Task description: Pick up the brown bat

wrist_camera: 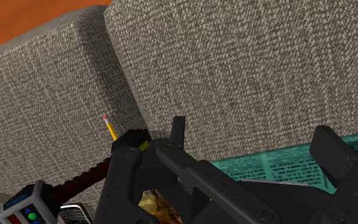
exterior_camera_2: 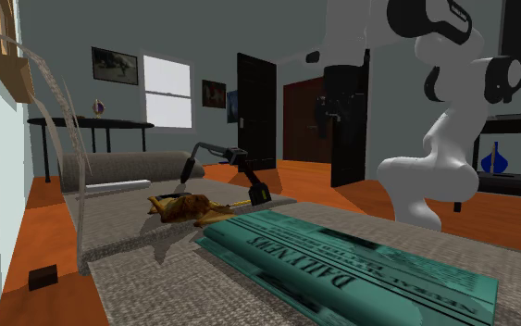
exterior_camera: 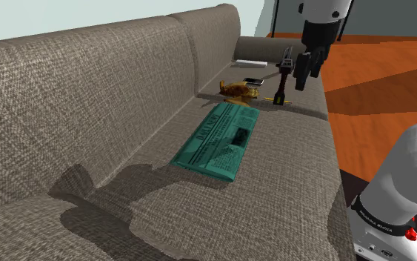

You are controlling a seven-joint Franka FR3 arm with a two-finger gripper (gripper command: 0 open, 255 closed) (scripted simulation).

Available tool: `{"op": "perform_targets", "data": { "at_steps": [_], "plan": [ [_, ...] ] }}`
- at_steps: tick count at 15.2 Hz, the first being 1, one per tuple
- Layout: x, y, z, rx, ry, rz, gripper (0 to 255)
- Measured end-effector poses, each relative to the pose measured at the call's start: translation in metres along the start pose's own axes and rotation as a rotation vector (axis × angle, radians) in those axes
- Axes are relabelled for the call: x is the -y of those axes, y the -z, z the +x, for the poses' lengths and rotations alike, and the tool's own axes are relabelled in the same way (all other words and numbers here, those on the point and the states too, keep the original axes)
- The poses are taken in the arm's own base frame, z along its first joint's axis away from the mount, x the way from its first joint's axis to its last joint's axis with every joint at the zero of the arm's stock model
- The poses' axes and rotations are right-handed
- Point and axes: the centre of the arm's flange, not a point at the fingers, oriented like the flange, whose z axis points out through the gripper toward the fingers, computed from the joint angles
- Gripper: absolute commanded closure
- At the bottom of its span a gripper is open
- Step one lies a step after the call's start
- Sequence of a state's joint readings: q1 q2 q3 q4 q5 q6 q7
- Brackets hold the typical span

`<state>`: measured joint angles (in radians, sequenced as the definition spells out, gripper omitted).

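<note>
Plainly, the brown bat [exterior_camera: 238, 90] lies flat on the sofa [exterior_camera: 88, 96] seat in the upper middle of the shoulder view, just beyond the teal newspaper [exterior_camera: 218, 141] and near the backrest. We see the gripper [exterior_camera: 303, 70] hanging above and to its right, fingers [wrist_camera: 333, 153] apart, which we judge suits a descent onto the bat. A black jointed tool [exterior_camera: 281, 78] stands between gripper and bat. Whether it touches a finger we cannot quite tell, so we would steer round it.
</note>
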<state>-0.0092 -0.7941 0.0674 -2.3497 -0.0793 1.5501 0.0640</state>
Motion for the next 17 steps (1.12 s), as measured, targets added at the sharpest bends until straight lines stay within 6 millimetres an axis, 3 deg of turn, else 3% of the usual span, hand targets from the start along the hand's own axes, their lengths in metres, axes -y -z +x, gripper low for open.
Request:
{"op": "perform_targets", "data": {
  "at_steps": [3,17],
  "plan": [
    [-0.001,-0.003,0.013,-0.006,-0.008,0.002,0],
    [-0.017,-0.059,0.174,-0.087,-0.103,0.021,0]
  ]
}}
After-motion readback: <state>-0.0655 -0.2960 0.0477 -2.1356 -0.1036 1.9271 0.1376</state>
